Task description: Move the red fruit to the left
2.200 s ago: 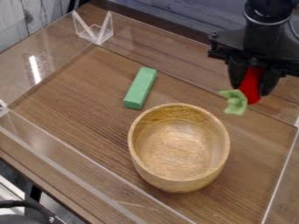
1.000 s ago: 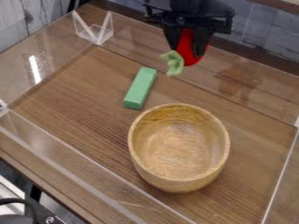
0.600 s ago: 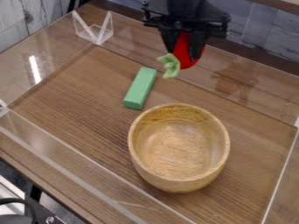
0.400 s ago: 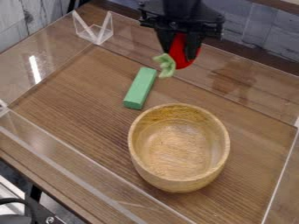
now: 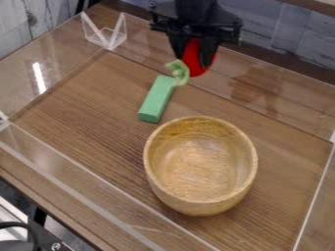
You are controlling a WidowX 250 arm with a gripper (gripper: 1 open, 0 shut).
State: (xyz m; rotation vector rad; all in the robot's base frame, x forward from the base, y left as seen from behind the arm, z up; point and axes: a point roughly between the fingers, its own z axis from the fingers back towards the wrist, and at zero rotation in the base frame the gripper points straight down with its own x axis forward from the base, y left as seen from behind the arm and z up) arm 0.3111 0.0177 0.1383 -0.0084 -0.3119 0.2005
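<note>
**Operator:** I have the red fruit clamped in the gripper. The jaws are closed on it, and its green leafy piece hangs out at the lower left side. The fruit is in the air, near 12 o'clock of the table, just above the far end of the green block.

**Colleague:** So how much of the task is done?

**Operator:** I judge that the pick is done and the carry is well along. The fruit is not set down yet. What is left is to choose a free place more toward 9 o'clock, to go down, and to let go.

**Colleague:** And the containers?

**Operator:** The wooden bowl stands at about 5 o'clock, and I see nothing inside it. The fruit is well apart from it. A clear wall goes around the working area. At 11 o'clock I see a small clear stand, and it also holds nothing.
</note>
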